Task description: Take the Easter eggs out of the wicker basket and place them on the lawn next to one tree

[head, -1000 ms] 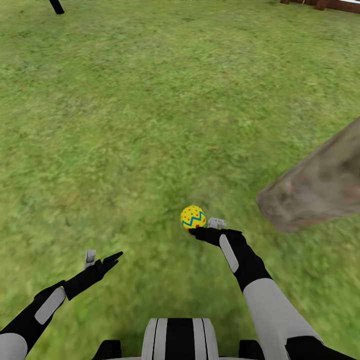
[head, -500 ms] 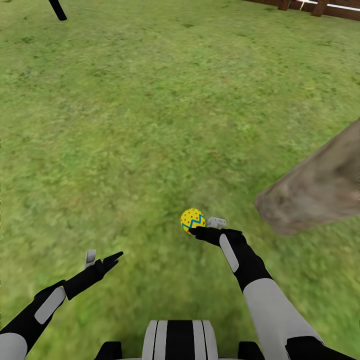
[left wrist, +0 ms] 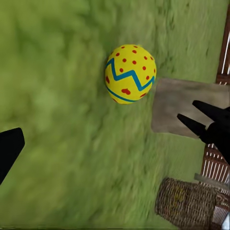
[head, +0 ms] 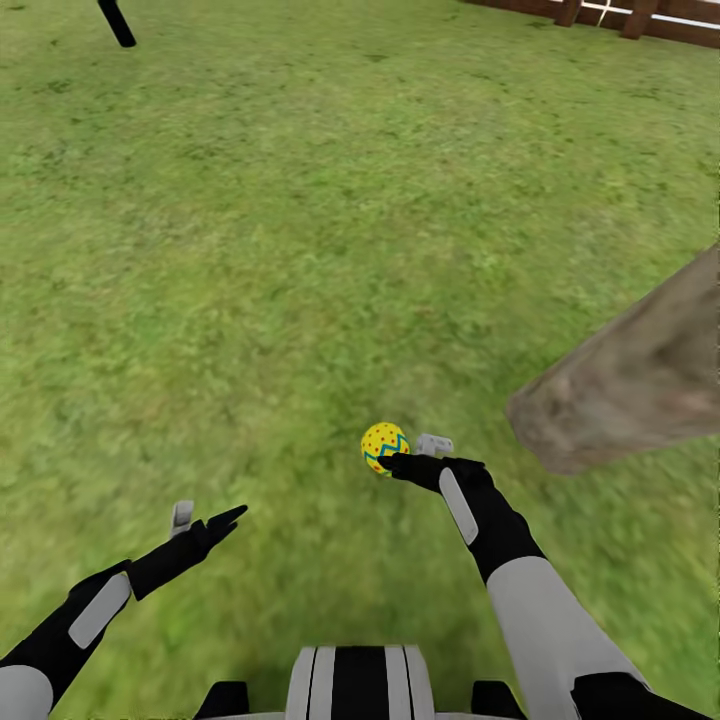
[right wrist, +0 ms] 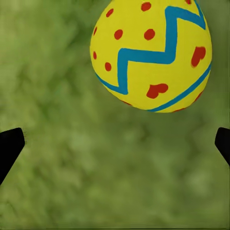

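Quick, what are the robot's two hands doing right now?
Left gripper: open, empty.
Right gripper: open, fingers spread wide, not gripping; the egg sits just beyond its tips.

Flat, bright, even daylight is being rendered, with no clear source and no glare. Almost no cast shadows are being shown on the lawn [head: 300,250]. The grass is being smeared and mottled, worst near the lower edges and in both wrist views. The egg [right wrist: 151,55] is being drawn sharp; the trunk [head: 625,385] soft.
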